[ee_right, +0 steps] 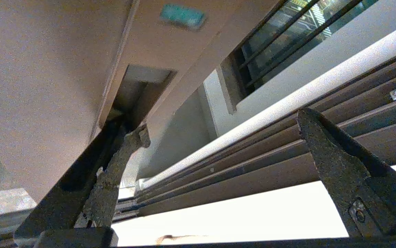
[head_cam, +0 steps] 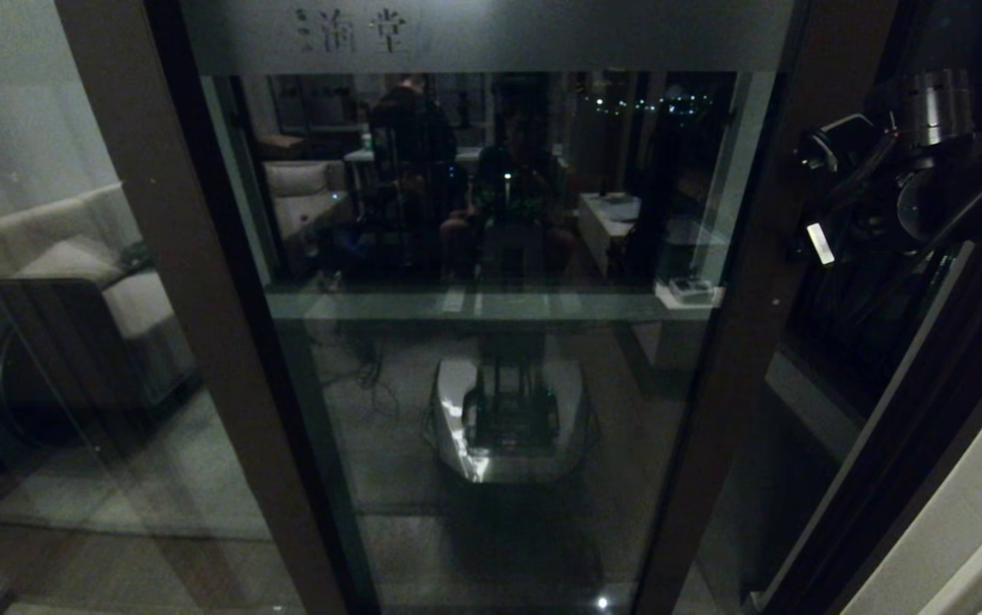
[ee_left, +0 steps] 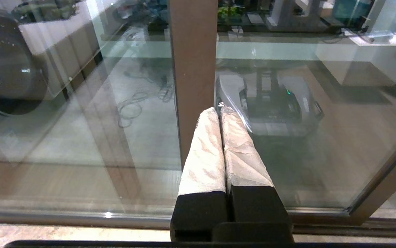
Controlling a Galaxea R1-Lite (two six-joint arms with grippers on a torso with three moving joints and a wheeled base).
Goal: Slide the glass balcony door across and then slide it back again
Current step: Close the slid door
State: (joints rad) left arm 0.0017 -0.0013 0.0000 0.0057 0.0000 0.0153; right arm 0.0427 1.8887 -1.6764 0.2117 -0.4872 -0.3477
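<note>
On your left a fixed brown-framed glass pane (head_cam: 47, 282) reflects a pale sofa. Before you stands the tall clear-glass balcony door (head_cam: 491, 342) in dark brown frame, frosted band on top. Your left gripper (ee_left: 220, 109) is clenched, parked low; your right gripper (ee_right: 218, 127) is spread wide, one finger (ee_right: 122, 155) at the door's edge, beside the gap.

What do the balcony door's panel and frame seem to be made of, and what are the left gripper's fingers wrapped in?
Glass balcony door: clear glass, mirrors the room; frosted top band.
Frame: brown, smooth matte, probably coated metal.
Left gripper fingers: creased pale wrap, seemingly tape or cloth.
</note>
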